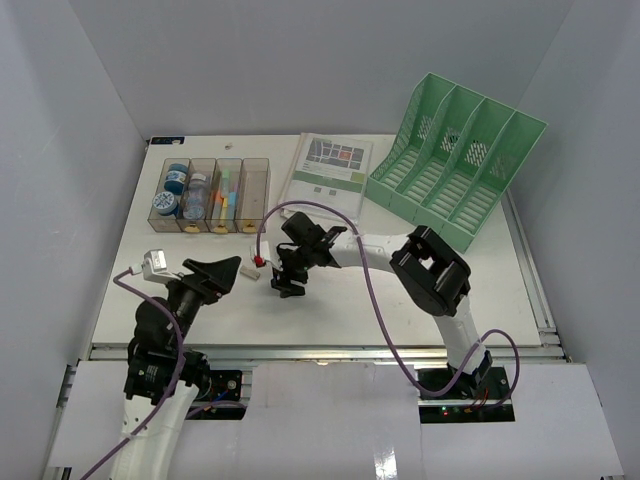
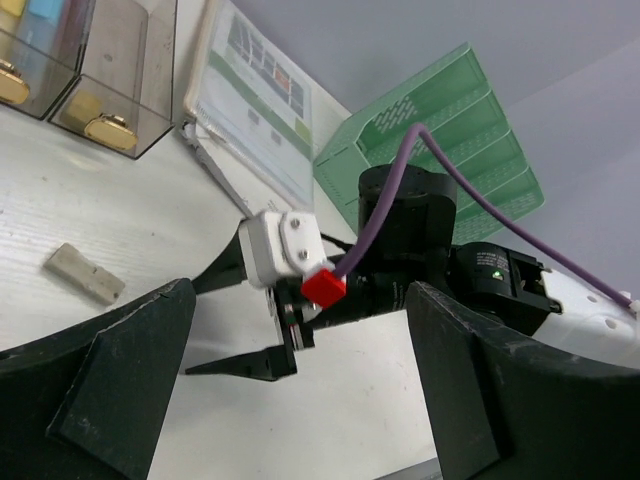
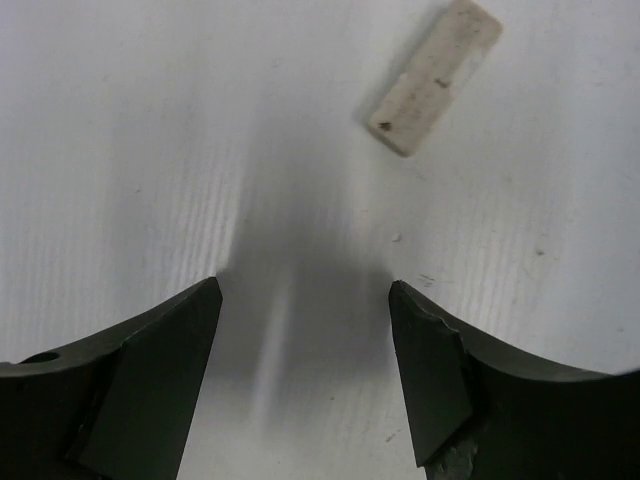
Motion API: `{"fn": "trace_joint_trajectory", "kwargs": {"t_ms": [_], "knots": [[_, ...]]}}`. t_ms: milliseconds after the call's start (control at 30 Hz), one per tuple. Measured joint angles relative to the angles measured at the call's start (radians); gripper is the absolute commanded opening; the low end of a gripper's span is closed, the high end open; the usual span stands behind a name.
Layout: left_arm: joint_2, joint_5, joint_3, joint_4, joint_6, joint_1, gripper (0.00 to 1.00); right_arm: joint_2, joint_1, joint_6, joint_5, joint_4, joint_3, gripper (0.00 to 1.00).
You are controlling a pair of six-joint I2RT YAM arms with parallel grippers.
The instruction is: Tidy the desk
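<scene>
White desk (image 1: 500, 290), right fingers (image 3: 150, 380) parted over it (eraser (image 3: 435, 78) beyond)

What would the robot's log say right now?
right end effector open above desk | white block lying nearby, untouched | left end effector open, empty

On my feed the white bench (image 1: 400, 310) fills the workspace, with a metal rail (image 1: 330, 349) running along its near edge. At its far left stands a smoky clear tray (image 1: 254, 178) with four compartments side by side. Just to the right of it a printed booklet (image 1: 328, 170) lies flat, reaching to the back edge. At the far right corner a green four-slot file rack (image 1: 450, 165) sits at an angle, near the booklet. Closer to me, left of centre, a small off-white block (image 3: 436, 77) lies flat on the bare surface, apart from the tray.
</scene>
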Motion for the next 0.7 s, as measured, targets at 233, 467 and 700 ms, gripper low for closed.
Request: {"fn": "trace_joint_trajectory", "kwargs": {"t_ms": [233,467,700], "knots": [[-0.006,-0.013,0.049,-0.076,0.001,0.000,0.98,0.094,0.035,0.178,0.141,0.039,0.143,0.78],[-0.041,-0.022,0.091,-0.145,0.021,0.000,0.98,0.164,0.069,0.285,0.197,0.069,0.237,0.46],[-0.064,-0.044,0.124,-0.211,0.012,0.000,0.98,0.177,0.073,0.327,0.224,0.095,0.249,0.23]]}}
